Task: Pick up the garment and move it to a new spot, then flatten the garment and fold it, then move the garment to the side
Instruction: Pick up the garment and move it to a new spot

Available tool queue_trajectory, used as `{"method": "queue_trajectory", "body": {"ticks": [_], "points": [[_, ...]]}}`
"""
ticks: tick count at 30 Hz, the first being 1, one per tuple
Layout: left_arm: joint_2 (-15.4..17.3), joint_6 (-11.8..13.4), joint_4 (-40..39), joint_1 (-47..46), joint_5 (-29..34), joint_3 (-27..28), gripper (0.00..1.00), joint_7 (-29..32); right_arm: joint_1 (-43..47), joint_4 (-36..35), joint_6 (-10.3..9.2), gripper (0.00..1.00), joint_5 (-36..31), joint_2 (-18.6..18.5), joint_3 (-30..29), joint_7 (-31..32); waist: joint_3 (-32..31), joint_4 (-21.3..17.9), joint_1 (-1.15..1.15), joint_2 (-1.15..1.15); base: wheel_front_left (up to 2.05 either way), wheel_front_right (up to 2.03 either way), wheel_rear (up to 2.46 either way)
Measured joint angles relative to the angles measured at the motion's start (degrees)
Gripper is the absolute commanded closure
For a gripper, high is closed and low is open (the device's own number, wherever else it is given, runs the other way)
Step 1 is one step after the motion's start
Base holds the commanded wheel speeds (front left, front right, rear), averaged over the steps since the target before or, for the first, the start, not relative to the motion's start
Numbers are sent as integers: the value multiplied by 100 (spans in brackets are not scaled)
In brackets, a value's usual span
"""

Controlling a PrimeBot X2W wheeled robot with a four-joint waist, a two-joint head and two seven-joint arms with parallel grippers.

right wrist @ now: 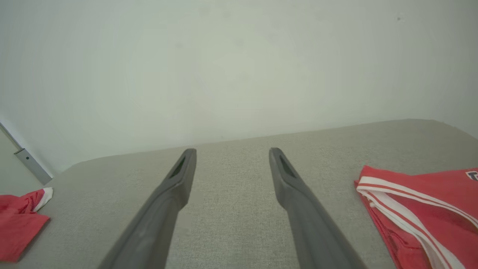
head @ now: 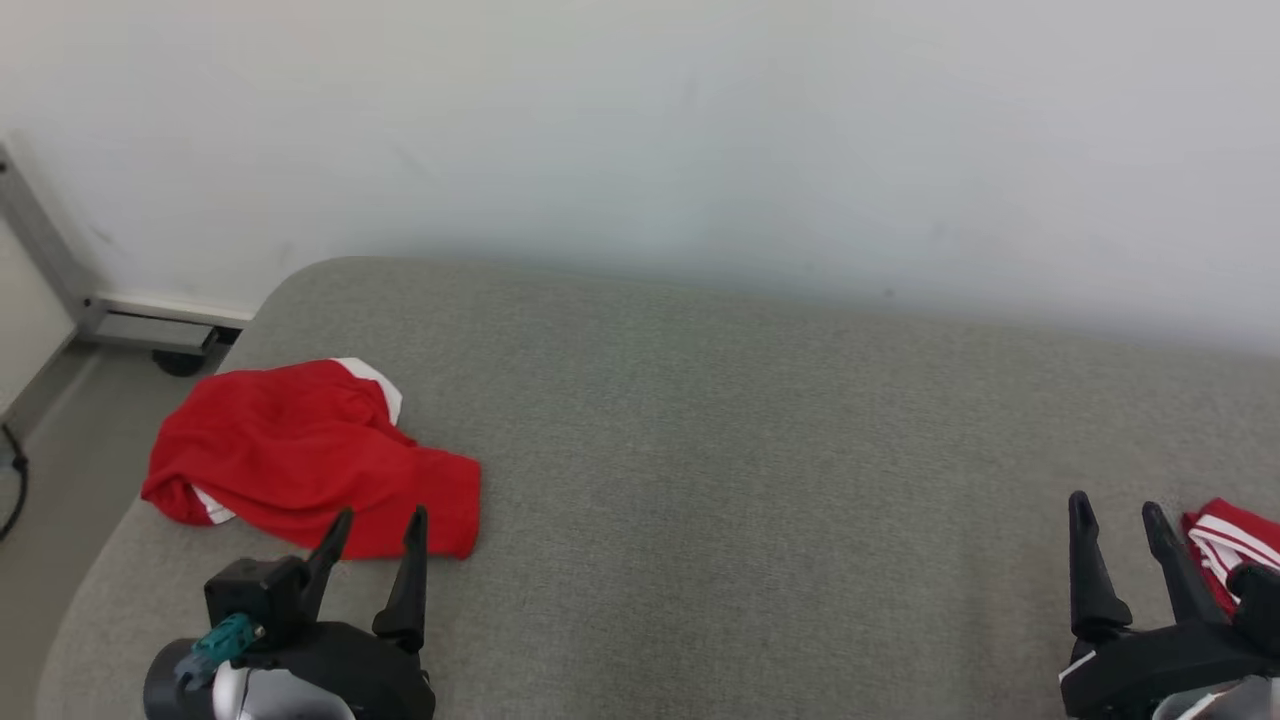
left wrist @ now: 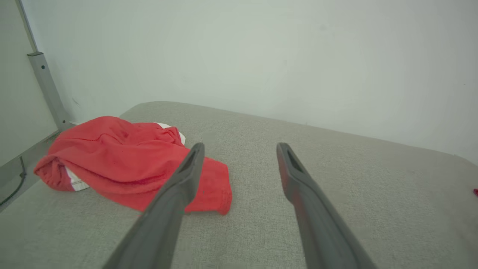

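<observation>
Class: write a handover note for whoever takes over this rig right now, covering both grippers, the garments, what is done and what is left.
Left gripper: open, empty, at the near edge of the crumpled red garment, which lies at the left end of the grey surface.
Right gripper: open, empty, beside the striped red garment at the right edge.
Done: nothing evident; the crumpled red garment is neither flattened nor folded.
Left: pick it up, move it, flatten, fold, set aside.
</observation>
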Motion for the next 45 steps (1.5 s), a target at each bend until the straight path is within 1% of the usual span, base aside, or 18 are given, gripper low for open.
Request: {"method": "queue_trajectory", "body": {"ticks": [4, 6, 9, 12, 16, 17, 23, 25, 28, 33, 37, 39, 43, 45], "points": [[81, 5, -65, 137, 7, 89, 0, 1, -212, 68, 66, 0, -10, 5, 167, 42, 12, 316, 0, 0, 0, 0, 0], [94, 7, -122, 211, 11, 145, 0, 0, -347, 123, 103, 0, -12, 2, 236, 64, 20, 479, 0, 0, 0, 0, 0], [100, 8, -170, 225, 42, 188, 0, 2, -501, 179, 110, 0, -31, 1, 285, 68, 33, 726, 0, 0, 0, 0, 0], [103, 45, -209, 225, 49, 208, 0, 25, -530, 207, 159, 0, -46, 2, 319, 70, 47, 976, 0, 0, 0, 0, 0], [89, 49, -264, 221, 51, 203, 0, 76, -525, 157, 159, 0, -46, -9, 269, 68, 85, 1309, 0, 0, 0, 0, 0], [75, 49, -290, 219, 57, 202, 0, 77, -526, 149, 159, 0, -46, -48, 247, 69, 117, 1475, 0, 0, 0, 0, 0], [74, 51, -290, 218, 56, 301, 0, 85, -732, 209, 167, 0, -74, -32, 403, 112, 236, 1877, 0, 0, 0, 0, 0], [52, 51, -271, 218, 52, 316, 0, 134, -728, 225, 215, 0, -119, -55, 421, 114, 272, 1961, 0, 0, 0, 0, 0], [-15, 51, -253, 215, 51, 286, 0, 176, -726, 225, 218, 0, -130, -86, 425, 119, 317, 2032, 0, 0, 0, 0, 0], [-86, 51, -214, 185, 52, 212, 0, 190, -725, 202, 226, 0, -166, -124, 424, 130, 363, 2057, 0, 0, 0, 0, 0], [-112, 47, -127, 106, 51, 145, 0, 322, -713, 74, 226, 0, -229, -137, 466, 171, 423, 2063, 0, 0, 0, 0, 0], [-143, 36, -42, -61, 30, 118, 0, 434, -712, -29, 226, 0, -280, -180, 485, 221, 476, 2068, 0, 0, 0, 0, 0], [-268, -158, 264, -665, -19, 0, 0, 791, -650, -348, 225, 0, -369, -321, 497, 333, 632, 2074, 0, 0, 0, 0, 0], [-357, -212, 465, -1037, -83, -20, 0, 1032, -559, -545, 208, 0, -416, -387, 491, 383, 733, 2075, 0, 0, 0, 0, 0]]}}
